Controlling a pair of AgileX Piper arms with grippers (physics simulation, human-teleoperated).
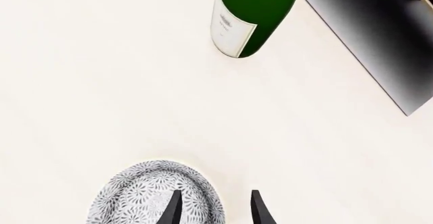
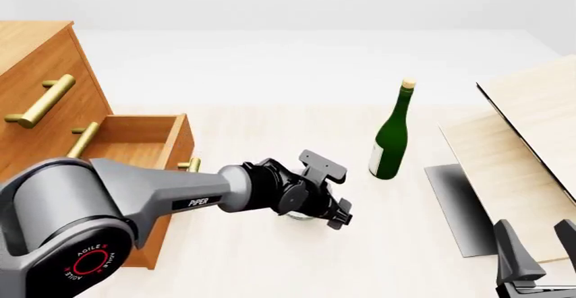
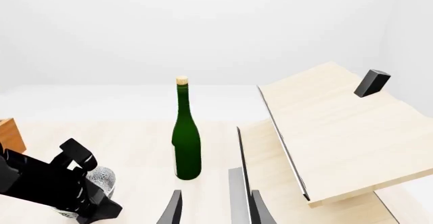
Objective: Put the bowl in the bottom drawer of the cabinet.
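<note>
Close up, the left wrist view showed the speckled granite-like bowl (image 1: 157, 193) upright on the pale worktop (image 1: 101, 82), left fingers (image 1: 172, 209) apart over its rim. From the front, the left gripper (image 2: 317, 207) hid it beside the bottom drawer (image 2: 135, 143), pulled open. Right fingers (image 3: 172, 209) were parted near the green glass bottle (image 3: 186, 143).

The left arm (image 2: 135, 200) is grey with white "PIPER" lettering, a red-ringed AgileX joint cap and black fingers (image 1: 172, 211).

place: simulated tabletop test scene | evidence: blank white backdrop, pale table (image 2: 270, 257), flat rendered surfaces
</note>
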